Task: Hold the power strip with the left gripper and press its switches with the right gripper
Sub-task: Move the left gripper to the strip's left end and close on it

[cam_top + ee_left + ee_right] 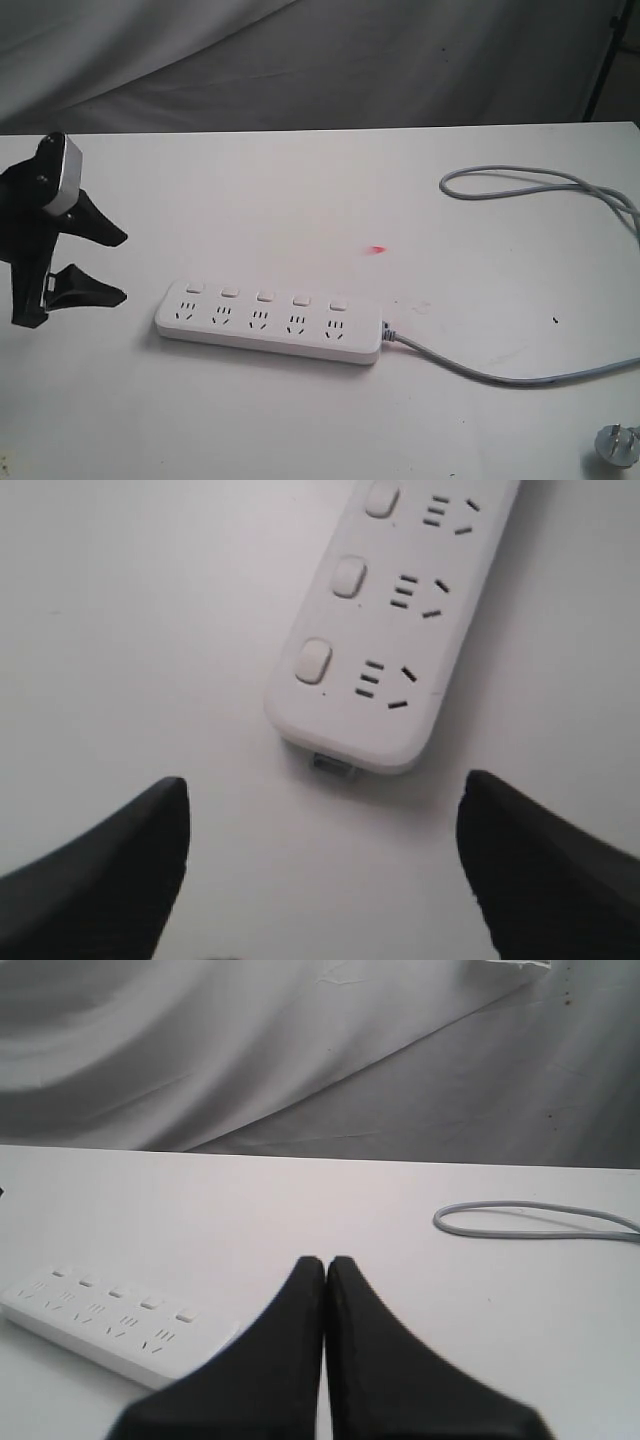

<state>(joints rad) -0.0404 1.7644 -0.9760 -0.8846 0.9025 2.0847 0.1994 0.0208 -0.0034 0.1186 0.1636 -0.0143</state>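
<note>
So, quick read of where you are; the power strip (268, 322) lies flat on the table (300, 190), nearer the front edge and a bit toward the left edge, its length running roughly along the front edge; nobody is touching it. The switches (262, 296) sit in a row on its far long side, facing up, so they look easy to poke from above. Your left gripper (122, 267) hangs by the left edge with its fingers spread wide, aimed at the strip's cordless end; the left wrist view has that end sitting between the two fingers but apart from both; I'd guess that's so it can straddle and pin the bar. Your right gripper (325, 1262) has its fingers pressed together, empty; probably to make one blunt tip for pressing. The cord (520, 378) trails off toward the right edge, and the plug (617, 445) lies loose near the front right corner, so the hold isn't done yet.
</note>
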